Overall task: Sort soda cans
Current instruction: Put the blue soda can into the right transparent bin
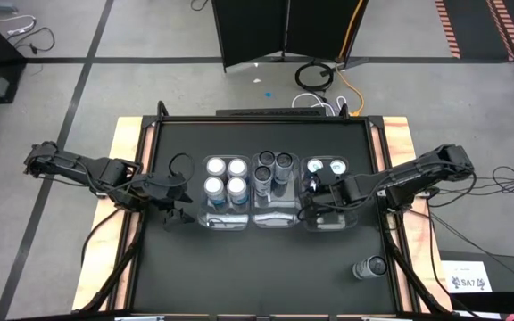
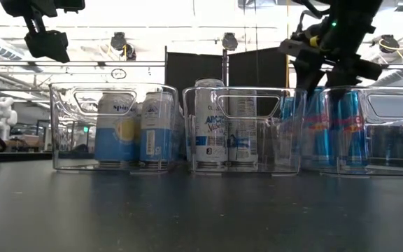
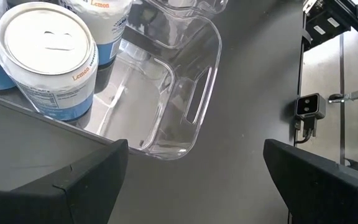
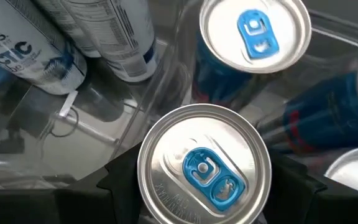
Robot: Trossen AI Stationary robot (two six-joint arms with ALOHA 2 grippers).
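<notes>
Right wrist view looks straight down on a blue-sided aluminium can with a silver top and blue pull tab [image 4: 204, 168], and the right gripper [image 4: 204, 186] has its two dark fingers pressed to that can's opposite sides, partly closed and holding it. Just ahead of this gripper stands a second blue can with the same silver lid and blue tab [image 4: 255, 32], and two more blue cans show at the far side of it. All of these sit inside the clear plastic bin on the right [image 1: 328, 218], over which the right gripper [image 1: 315, 198] hangs in the high view. Beside the gripper, across a clear wall, tall white cans with blue lettering [image 4: 114, 31] stand in the clear middle bin [image 1: 273, 218].

The left gripper [image 1: 175, 207] hovers with its fingers spread wide and nothing between them, just outside the clear left bin [image 3: 185, 118]. Ahead of its fingers, inside that bin, stand white-topped cans with pale blue and yellow lemon labels [image 3: 45, 56], four of them in the high view. One more silver-white can with a dark top [image 1: 370, 267] stands on the black table [image 1: 257, 276], nearer the bottom of the high view than the right gripper and well apart from the bins.
</notes>
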